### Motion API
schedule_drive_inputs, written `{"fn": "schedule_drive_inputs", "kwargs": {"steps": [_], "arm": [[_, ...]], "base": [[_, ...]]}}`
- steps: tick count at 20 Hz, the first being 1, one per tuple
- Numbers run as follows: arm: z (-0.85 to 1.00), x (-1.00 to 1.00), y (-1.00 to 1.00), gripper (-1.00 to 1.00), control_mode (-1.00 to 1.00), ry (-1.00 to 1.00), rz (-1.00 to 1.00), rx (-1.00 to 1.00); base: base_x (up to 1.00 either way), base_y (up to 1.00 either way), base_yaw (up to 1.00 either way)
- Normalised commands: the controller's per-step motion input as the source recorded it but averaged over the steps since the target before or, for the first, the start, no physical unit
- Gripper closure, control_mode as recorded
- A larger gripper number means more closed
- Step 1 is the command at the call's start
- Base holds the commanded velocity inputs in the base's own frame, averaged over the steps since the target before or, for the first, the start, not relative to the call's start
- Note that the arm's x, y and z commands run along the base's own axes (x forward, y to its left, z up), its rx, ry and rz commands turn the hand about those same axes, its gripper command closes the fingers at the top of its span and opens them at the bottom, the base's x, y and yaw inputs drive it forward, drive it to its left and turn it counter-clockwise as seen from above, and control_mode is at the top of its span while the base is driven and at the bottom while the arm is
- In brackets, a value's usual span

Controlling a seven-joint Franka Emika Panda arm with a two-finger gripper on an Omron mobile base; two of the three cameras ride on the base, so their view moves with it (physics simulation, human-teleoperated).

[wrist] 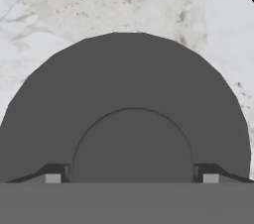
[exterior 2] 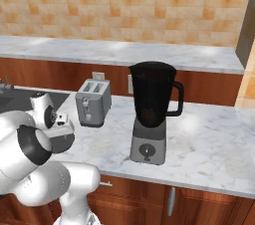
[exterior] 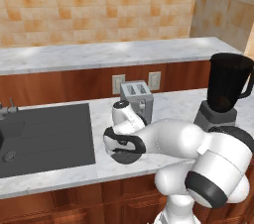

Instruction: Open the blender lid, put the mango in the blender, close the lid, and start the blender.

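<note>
The blender lid (wrist: 130, 74), a flat dark grey disc with a raised round knob, lies on the marble counter in front of the toaster. My gripper (wrist: 132, 177) points straight down onto it. The two fingertips (wrist: 53, 177) stand on either side of the knob, very near it, with a thin gap still showing, so the jaws are open. The base views show the lid (exterior: 127, 158) (exterior 2: 63, 142) under the hand (exterior: 120, 144). The blender (exterior: 225, 89) (exterior 2: 152, 94) stands to the right with its jar top uncovered. A dim orange-brown patch low inside the jar (exterior 2: 148, 114) may be the mango.
A grey two-slot toaster (exterior: 136, 94) (exterior 2: 93, 100) stands just behind the hand. The dark sink (exterior: 44, 136) lies to the left with its tap (exterior: 7, 109). The counter's front edge (exterior: 74, 178) runs close below the lid. A raised back ledge (exterior: 99, 54) runs along the tiled wall.
</note>
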Motion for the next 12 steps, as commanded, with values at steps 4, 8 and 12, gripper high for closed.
{"fn": "schedule_drive_inputs", "kwargs": {"steps": [4,8,12], "arm": [[-0.6,0.0,0.0,1.0,-1.0,0.04,0.0,0.03],[-0.21,0.0,-0.1,1.0,-1.0,0.0,0.0,0.14],[0.0,-0.11,-0.12,1.0,-1.0,-0.08,0.0,0.05]], "base": [[0.0,0.0,0.0],[0.0,0.0,0.0],[0.0,0.0,0.0]]}}
